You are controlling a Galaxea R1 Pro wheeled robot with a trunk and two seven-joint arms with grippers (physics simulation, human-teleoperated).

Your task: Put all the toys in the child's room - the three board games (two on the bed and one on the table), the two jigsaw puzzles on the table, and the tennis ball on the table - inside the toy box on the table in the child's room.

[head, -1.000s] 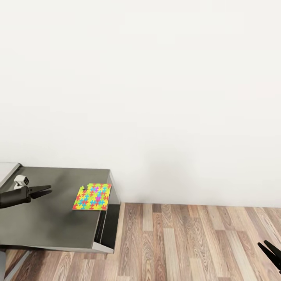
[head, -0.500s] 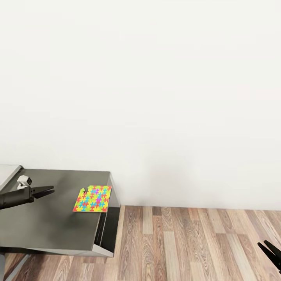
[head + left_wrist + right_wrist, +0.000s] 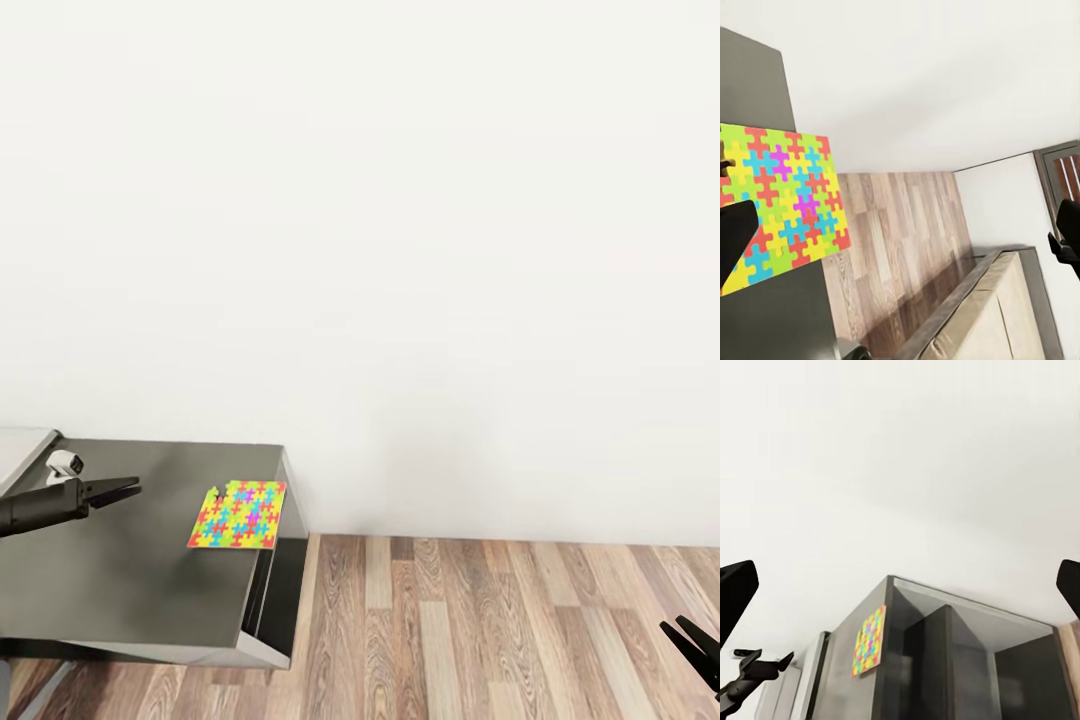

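Left end effector hovering over the dark bench, one jigsaw puzzle near the bench's right end.

The left end effector [image 3: 120,488] hangs above the dark grey bench [image 3: 120,570], its fingers spread open and gripping nothing. The jigsaw puzzle [image 3: 238,514] lies flat to its right, apart from it, by the bench's right edge. Further right runs wood-plank floor [image 3: 480,630] under a white wall [image 3: 400,250]. The right end effector [image 3: 690,640] sits at the far right, fingers spread, empty.
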